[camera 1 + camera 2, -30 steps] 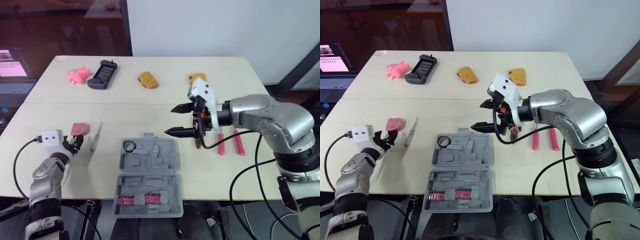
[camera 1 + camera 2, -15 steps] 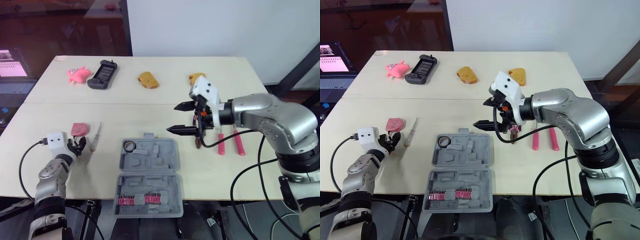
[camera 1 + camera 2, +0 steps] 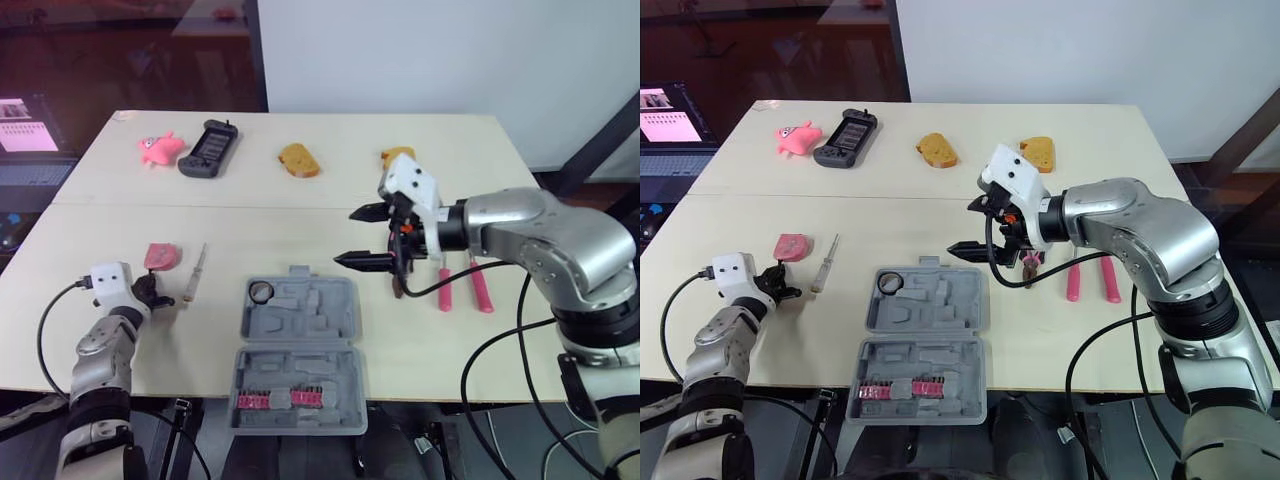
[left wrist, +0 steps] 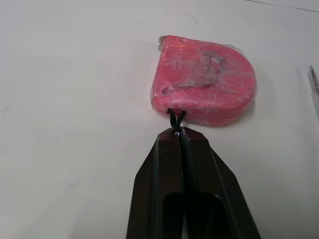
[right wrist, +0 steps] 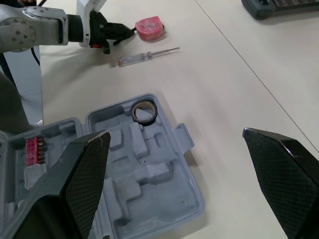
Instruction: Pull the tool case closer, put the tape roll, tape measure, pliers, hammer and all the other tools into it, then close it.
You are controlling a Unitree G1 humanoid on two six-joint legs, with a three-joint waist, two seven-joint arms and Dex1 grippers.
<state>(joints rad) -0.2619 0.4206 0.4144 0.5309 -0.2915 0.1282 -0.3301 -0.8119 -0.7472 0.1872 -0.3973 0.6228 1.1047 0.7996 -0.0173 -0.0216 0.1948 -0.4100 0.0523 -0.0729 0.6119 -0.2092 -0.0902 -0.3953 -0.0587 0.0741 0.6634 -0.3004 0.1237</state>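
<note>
Lying open near the table's (image 3: 120, 330) front edge, the grey moulded plastic case (image 3: 297, 345) holds a dark tape roll (image 3: 260, 292) in a round pocket. Low on the tabletop, the left gripper (image 4: 179, 132) pinches the black cord of the glossy pink, D-shaped tape measure (image 4: 204, 92). Spread wide, the right gripper (image 3: 347, 236) hovers beside the pink-handled pliers (image 3: 443, 288).
</note>
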